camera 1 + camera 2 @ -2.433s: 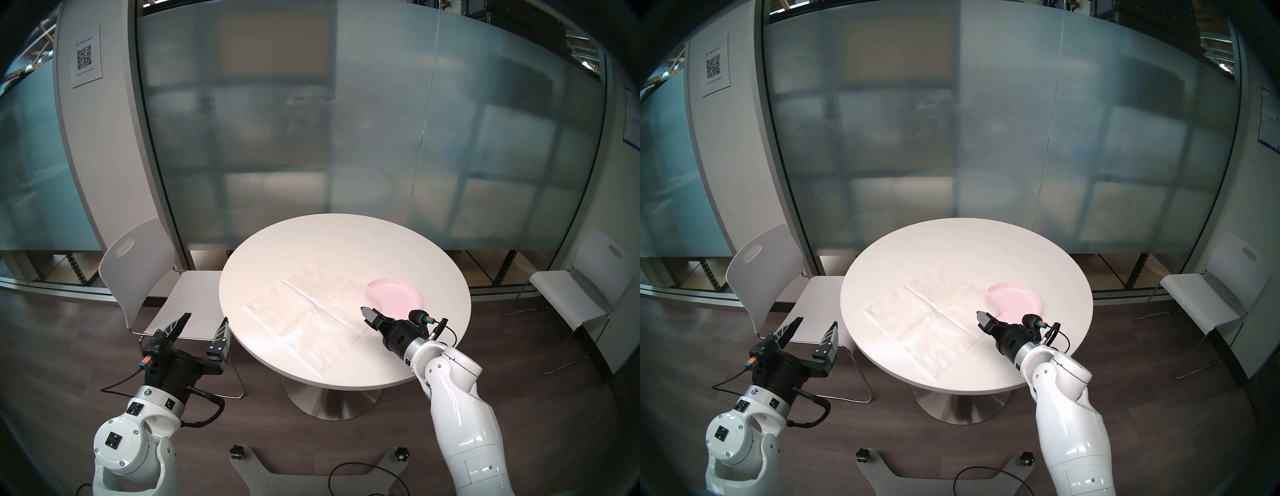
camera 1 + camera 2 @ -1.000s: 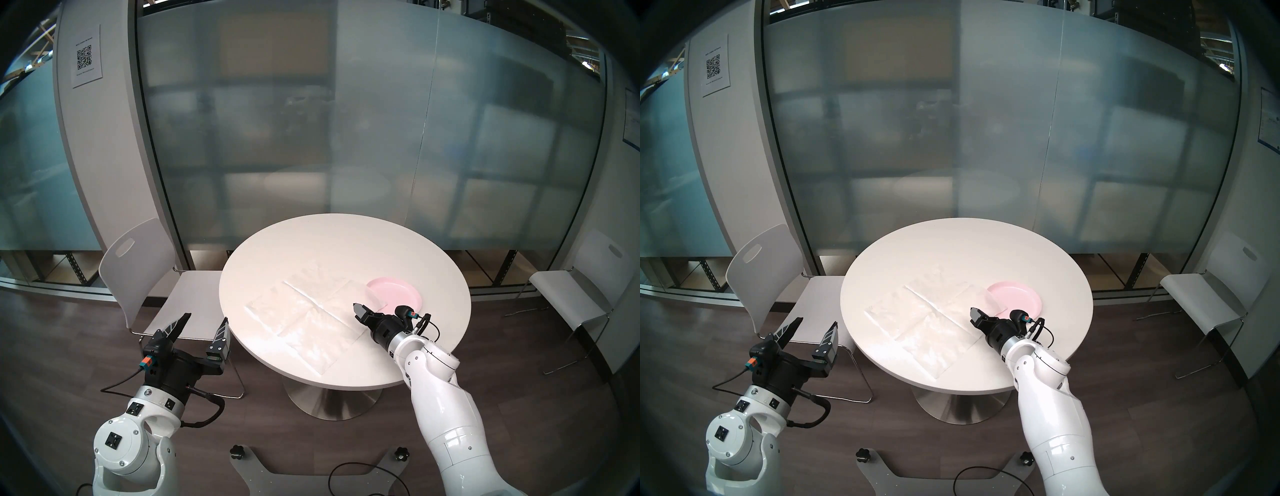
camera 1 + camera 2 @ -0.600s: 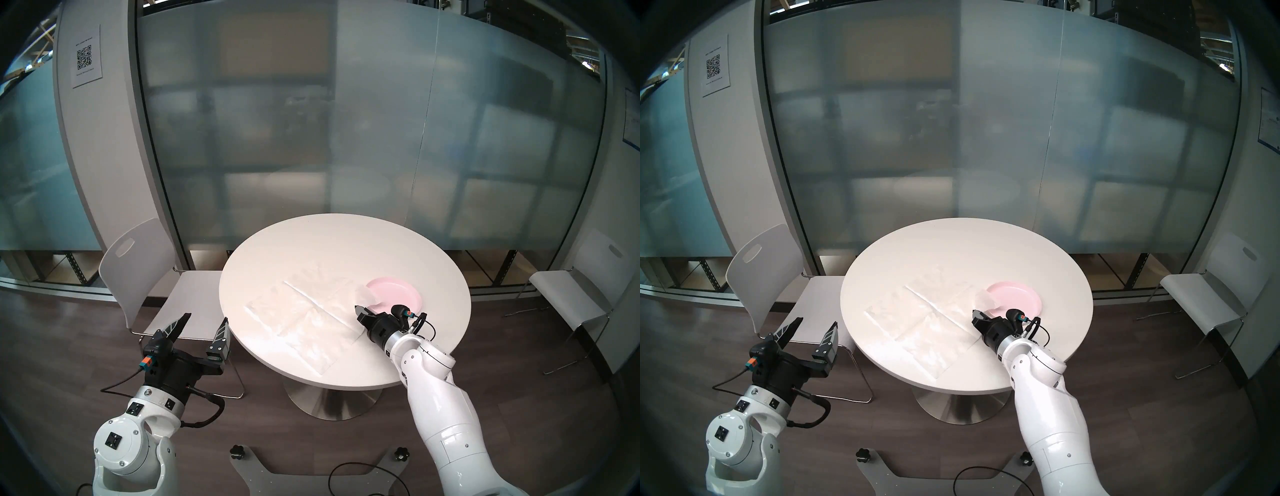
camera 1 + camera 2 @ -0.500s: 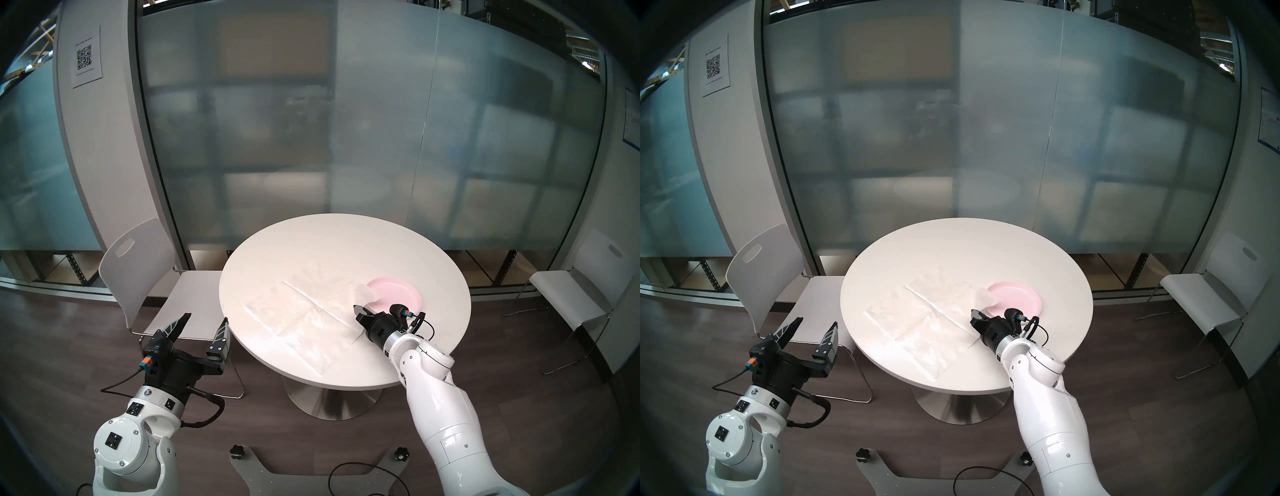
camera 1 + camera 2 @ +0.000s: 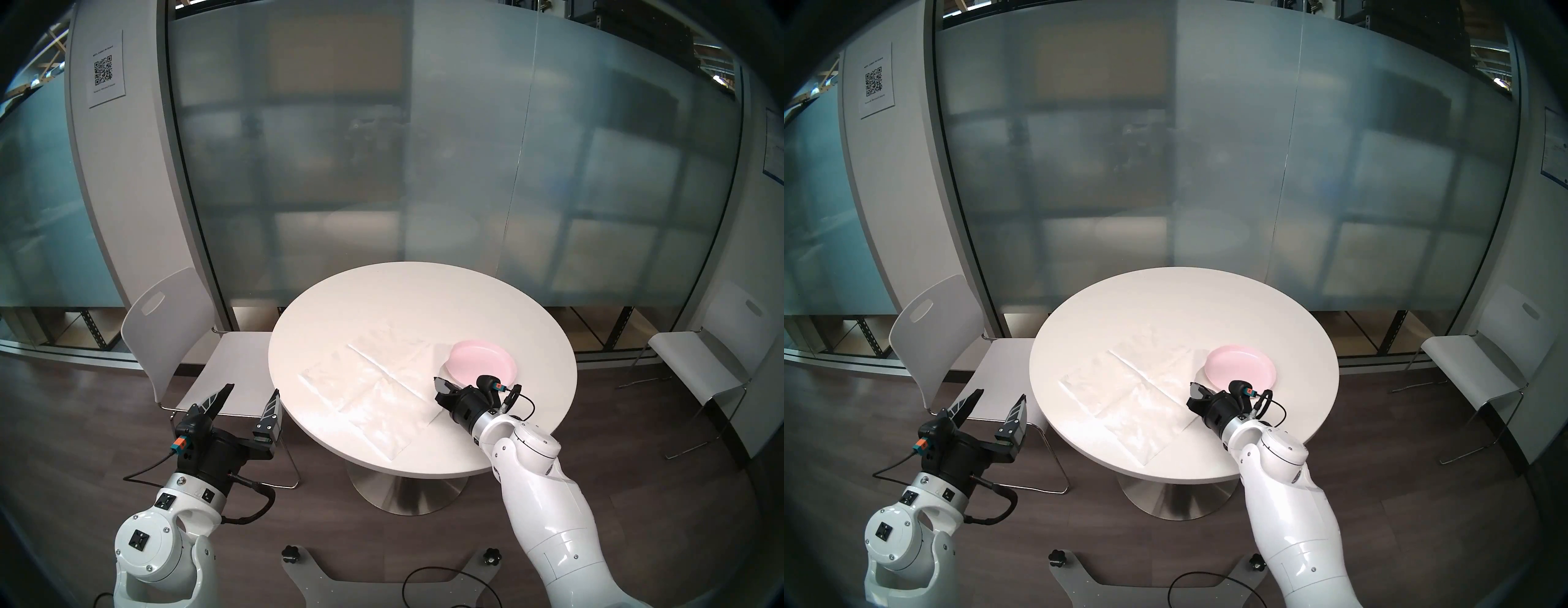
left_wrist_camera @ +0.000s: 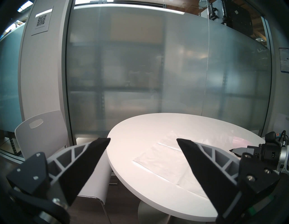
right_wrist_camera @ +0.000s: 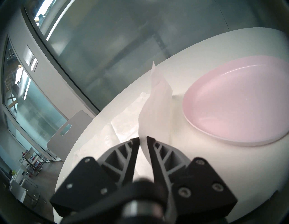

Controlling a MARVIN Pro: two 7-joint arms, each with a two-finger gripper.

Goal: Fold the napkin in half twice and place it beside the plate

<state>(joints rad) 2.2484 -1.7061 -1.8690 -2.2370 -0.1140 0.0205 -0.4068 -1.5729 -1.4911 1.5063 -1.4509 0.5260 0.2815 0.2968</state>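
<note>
Two hands, one napkin, one plate, one table, listed from the left.

Left hand [image 5: 250,392]: held off the table's left edge, above a white chair [image 5: 169,322]; fingers spread wide, nothing between them. Its wrist view looks level across the tabletop.

Table [image 5: 424,288]: round, white, on a metal pedestal.

Napkin [image 5: 373,390]: white, unfolded, lying mostly flat at the table's centre, two creases crossing near its middle. It sits as a diamond, one corner toward the table's near edge, the opposite corner toward the far glass wall. Its right-hand corner is lifted off the surface beside the plate.

Right hand [image 5: 441,384]: reaching in from the near right edge, pointing left and slightly downward, low over the napkin's right margin. The head views show only a dark fingertip there. The right wrist view shows more: both fingers [image 7: 134,148] drawn nearly together, pinching the raised flap of napkin [image 7: 156,112], which stands up in a curl between them.

Plate [image 5: 483,361]: pale pink, round, right of the napkin, apart from the lifted flap; its near rim is just beyond the right hand.
</note>
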